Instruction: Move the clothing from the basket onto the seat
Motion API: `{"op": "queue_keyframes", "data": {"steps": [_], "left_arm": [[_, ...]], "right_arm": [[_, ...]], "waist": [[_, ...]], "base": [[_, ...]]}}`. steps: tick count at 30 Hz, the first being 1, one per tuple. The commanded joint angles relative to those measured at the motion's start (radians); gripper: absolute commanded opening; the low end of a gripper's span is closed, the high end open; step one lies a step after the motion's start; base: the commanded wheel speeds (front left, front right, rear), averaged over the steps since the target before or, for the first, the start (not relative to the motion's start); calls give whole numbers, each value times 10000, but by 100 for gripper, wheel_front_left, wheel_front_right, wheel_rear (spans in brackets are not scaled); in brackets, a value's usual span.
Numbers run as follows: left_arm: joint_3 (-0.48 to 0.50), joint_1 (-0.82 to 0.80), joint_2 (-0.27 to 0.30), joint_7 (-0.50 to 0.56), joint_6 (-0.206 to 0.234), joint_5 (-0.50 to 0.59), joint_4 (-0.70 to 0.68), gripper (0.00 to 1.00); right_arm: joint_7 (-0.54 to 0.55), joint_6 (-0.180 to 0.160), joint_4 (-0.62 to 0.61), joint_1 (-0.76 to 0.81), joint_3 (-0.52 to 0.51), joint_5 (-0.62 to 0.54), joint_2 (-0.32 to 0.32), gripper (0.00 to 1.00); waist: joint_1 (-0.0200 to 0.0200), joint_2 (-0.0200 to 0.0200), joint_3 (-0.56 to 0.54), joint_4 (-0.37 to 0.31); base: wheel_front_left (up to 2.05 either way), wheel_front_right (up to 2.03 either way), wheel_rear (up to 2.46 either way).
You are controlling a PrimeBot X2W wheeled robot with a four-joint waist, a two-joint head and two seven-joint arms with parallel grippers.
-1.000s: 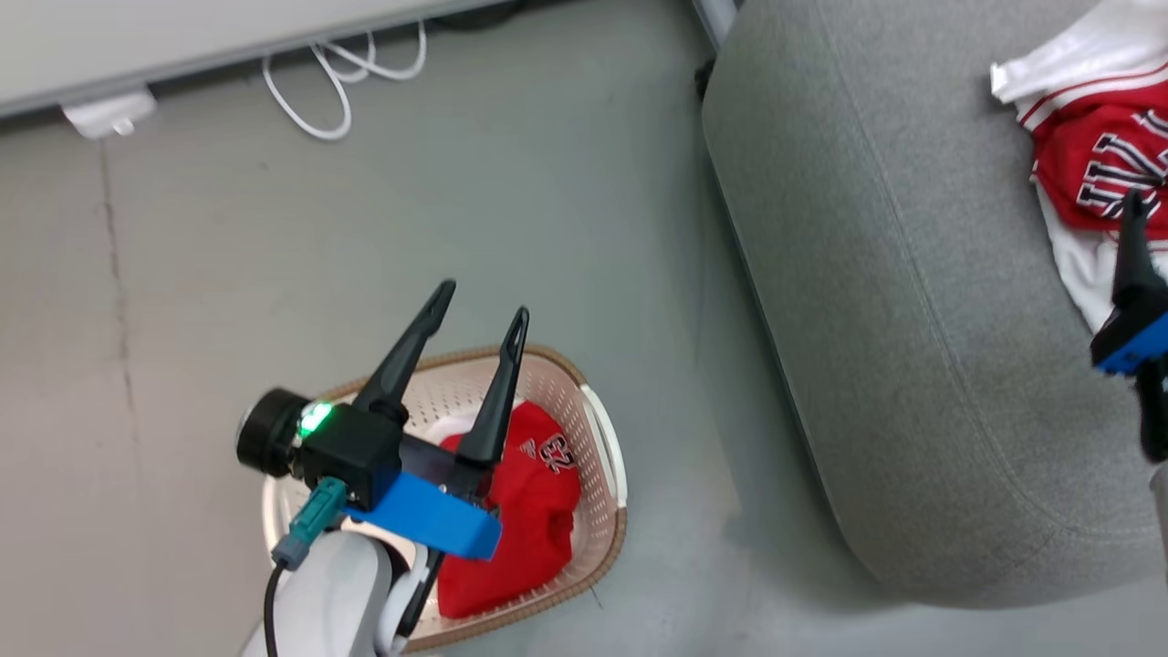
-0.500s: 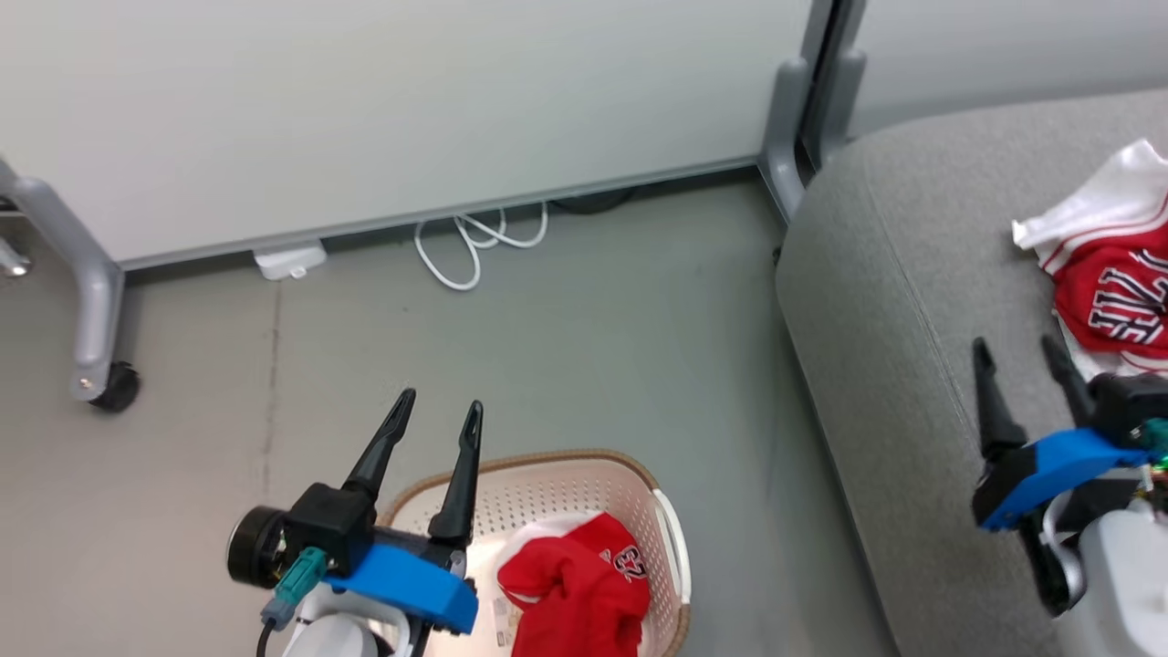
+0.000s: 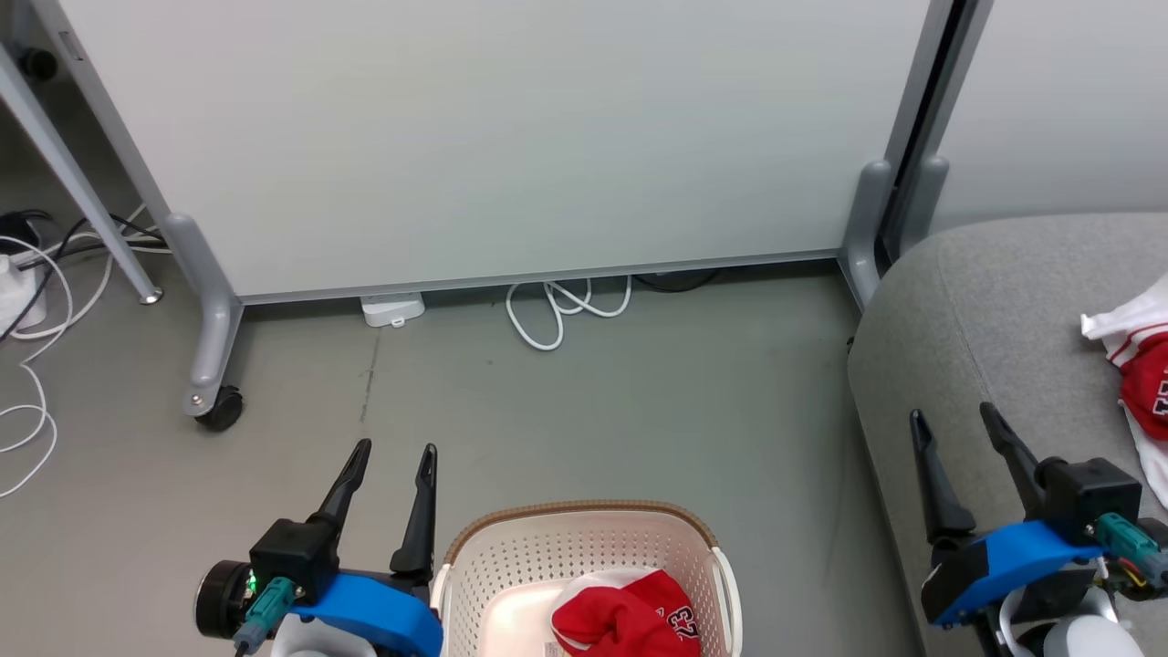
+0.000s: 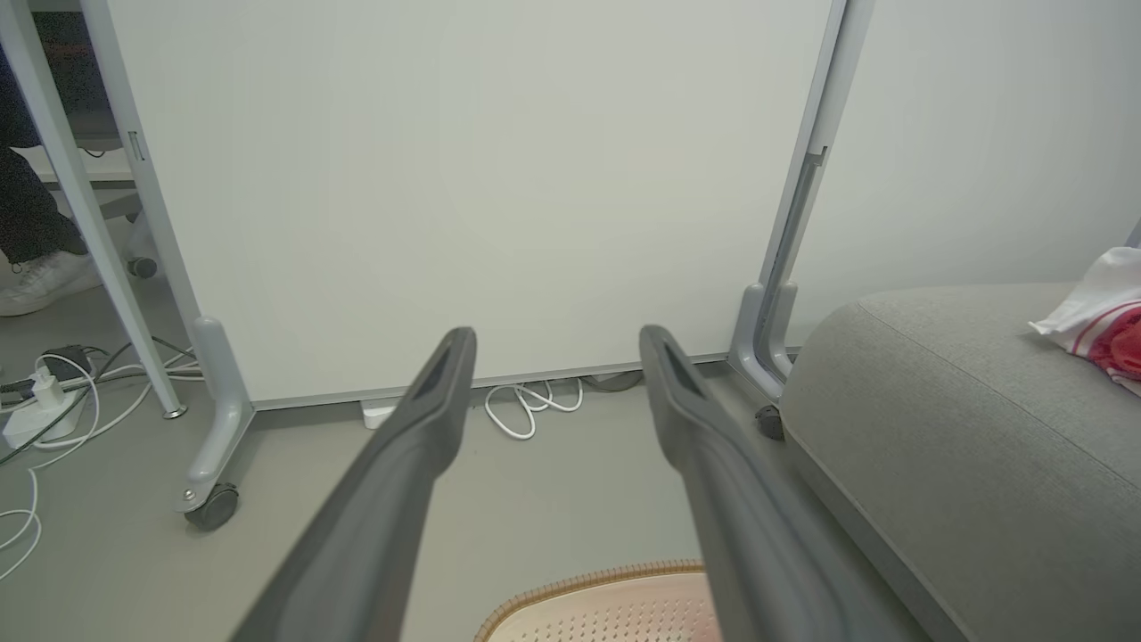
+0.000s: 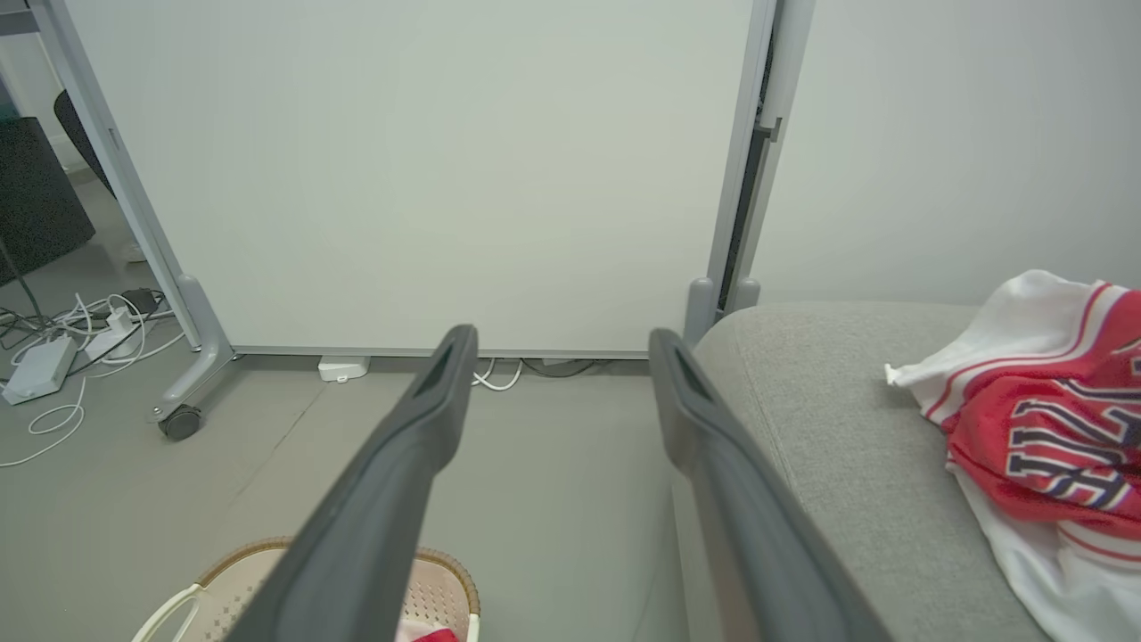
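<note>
The cream basket [image 3: 511, 570] with a brown rim stands on the floor at the bottom centre of the head view, holding a crumpled red jersey [image 3: 630, 620] with a number on it. A red and white garment [image 5: 1043, 437] lies on the grey seat [image 3: 995, 319] at the right; its edge [image 3: 1136, 365] shows in the head view. My left gripper [image 3: 392, 452] hangs open and empty just left of the basket. My right gripper [image 3: 954, 415] is open and empty above the seat's left edge. The basket rim [image 4: 579, 593] also shows below the fingers in the left wrist view.
A white partition panel [image 3: 511, 137] on grey castor feet [image 3: 214, 406] stands across the back. White cables [image 3: 557, 315] lie on the floor at its base, and more cables [image 3: 27, 301] lie at the far left. A person's shoe [image 4: 36, 281] shows beyond the panel.
The head camera has tilted up, so the basket and seat sit lower in view and the panel has come in. My left gripper has drawn off the basket to its left; my right has pulled back from the garment.
</note>
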Motion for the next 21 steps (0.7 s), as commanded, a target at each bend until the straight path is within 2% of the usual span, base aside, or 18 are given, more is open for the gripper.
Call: {"op": "queue_keyframes", "data": {"steps": [1,8,21], "left_arm": [[109,76,28,-27,-22,31,24,100],[363,208,54,-27,-22,44,82,100],[282,121,31,-27,-22,-5,112,100]], "right_arm": [[106,1,-293,333,24,-25,73,100],[418,1,-1098,940,131,-65,226,100],[498,1,-1158,910,-57,56,242,100]], "waist": [[2,-1,-96,100],[2,-1,-135,153],[2,-1,36,110]], "base": [[0,0,0],[0,0,0],[0,0,0]]}}
